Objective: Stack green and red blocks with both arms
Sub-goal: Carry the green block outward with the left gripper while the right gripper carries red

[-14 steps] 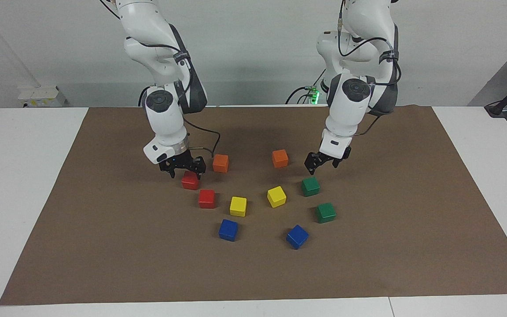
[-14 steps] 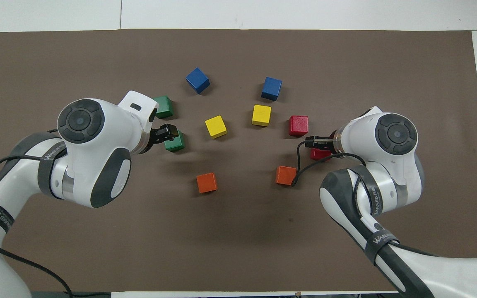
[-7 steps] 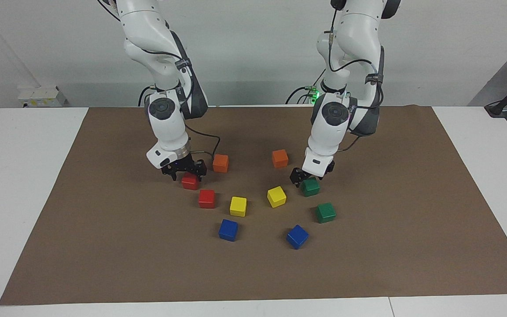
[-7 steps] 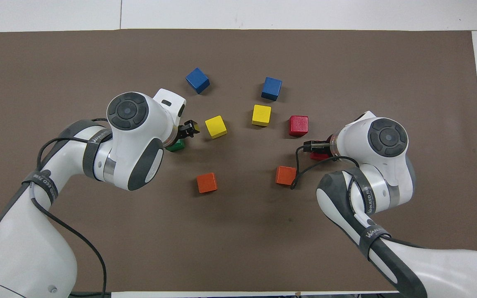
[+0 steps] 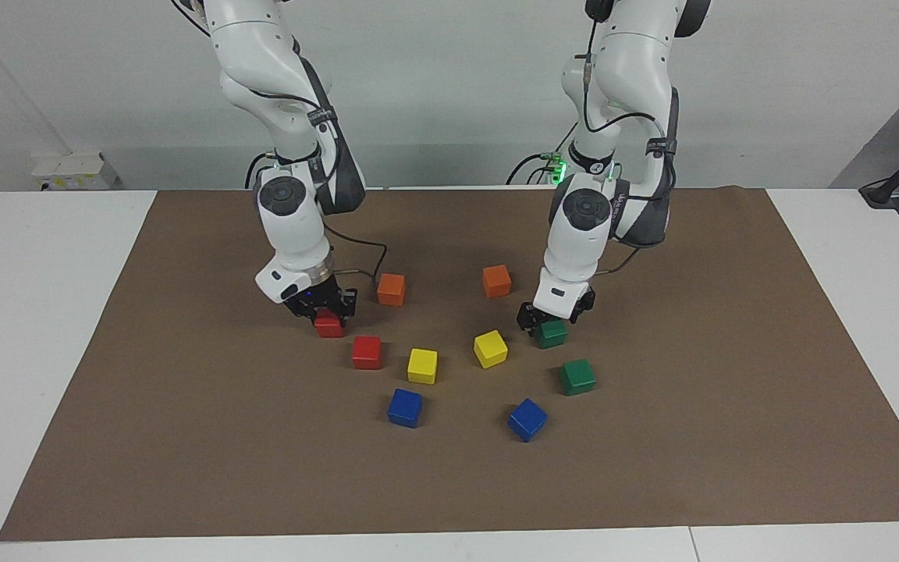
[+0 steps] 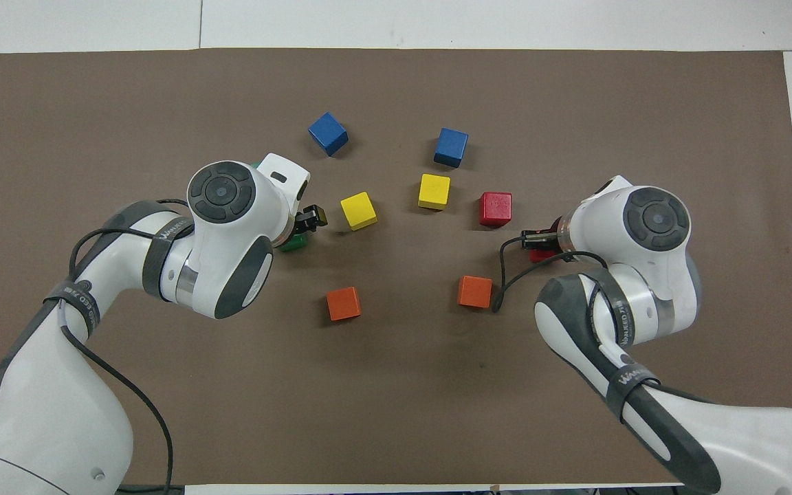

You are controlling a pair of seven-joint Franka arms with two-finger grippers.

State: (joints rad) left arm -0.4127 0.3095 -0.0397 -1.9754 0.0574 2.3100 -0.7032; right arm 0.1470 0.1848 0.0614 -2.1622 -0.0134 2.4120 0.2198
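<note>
My right gripper (image 5: 324,309) is down on a red block (image 5: 329,325) near an orange cube, with its fingers against the block's sides. In the overhead view only an edge of this block (image 6: 544,256) shows under the right gripper (image 6: 539,239). The second red block (image 5: 366,352) lies free, farther from the robots. My left gripper (image 5: 551,320) is low over a green block (image 5: 552,335), open, with a finger (image 5: 524,318) standing beside the block. This block (image 6: 293,242) is partly hidden overhead. The second green block (image 5: 577,377) lies free.
Two orange cubes (image 5: 391,289) (image 5: 496,280) lie nearest the robots. Two yellow cubes (image 5: 422,365) (image 5: 490,348) and two blue cubes (image 5: 405,407) (image 5: 527,419) lie farther out. All sit on a brown mat (image 5: 184,437) on the white table.
Both grippers came down onto their blocks. The left arm swung in over the green block. The red block under the right gripper shifted slightly toward the right arm's end.
</note>
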